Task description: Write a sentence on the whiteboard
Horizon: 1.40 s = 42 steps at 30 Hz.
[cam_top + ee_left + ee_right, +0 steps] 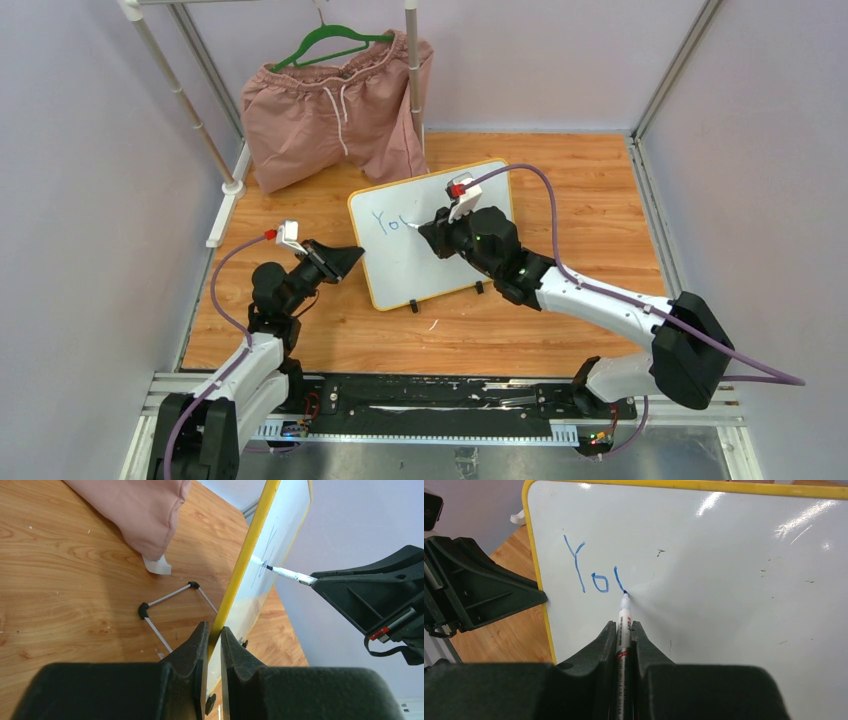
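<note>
The whiteboard (410, 268) stands propped on the wooden table, its yellow frame (250, 545) seen edge-on in the left wrist view. My left gripper (350, 258) (214, 630) is shut on the board's left edge. My right gripper (440, 228) (623, 625) is shut on a white marker (624, 611) (285, 573), whose tip touches the board face (724, 580). The sentence (594, 572) (388, 222) reads "Yo" in blue, plus one downstroke ending at the tip.
Pink shorts (335, 105) hang on a green hanger from a white rack (412, 60) at the back left. The rack's foot (156, 566) and the board's wire stand (167, 600) sit behind the board. Two small black feet (413, 305) hold its lower edge.
</note>
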Available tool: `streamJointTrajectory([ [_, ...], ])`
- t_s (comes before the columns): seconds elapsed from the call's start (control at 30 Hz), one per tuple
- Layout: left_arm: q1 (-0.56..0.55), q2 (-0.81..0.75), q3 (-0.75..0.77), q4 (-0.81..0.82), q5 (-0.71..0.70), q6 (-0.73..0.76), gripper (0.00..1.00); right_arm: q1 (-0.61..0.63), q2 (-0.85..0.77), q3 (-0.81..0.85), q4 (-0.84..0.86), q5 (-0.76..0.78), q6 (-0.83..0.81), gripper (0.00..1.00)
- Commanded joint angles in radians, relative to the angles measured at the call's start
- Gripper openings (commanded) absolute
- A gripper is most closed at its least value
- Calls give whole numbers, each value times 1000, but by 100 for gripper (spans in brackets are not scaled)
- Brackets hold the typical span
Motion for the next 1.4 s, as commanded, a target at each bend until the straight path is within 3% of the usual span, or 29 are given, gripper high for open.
streamJointTrajectory([
  [0.0, -4, -16, -6, 51, 2, -8, 0, -10, -20, -18, -35, 55, -4, 0],
  [1.37, -3, -18, -8, 51, 6, -8, 0, -31, 41, 107, -32, 56, -29, 0],
])
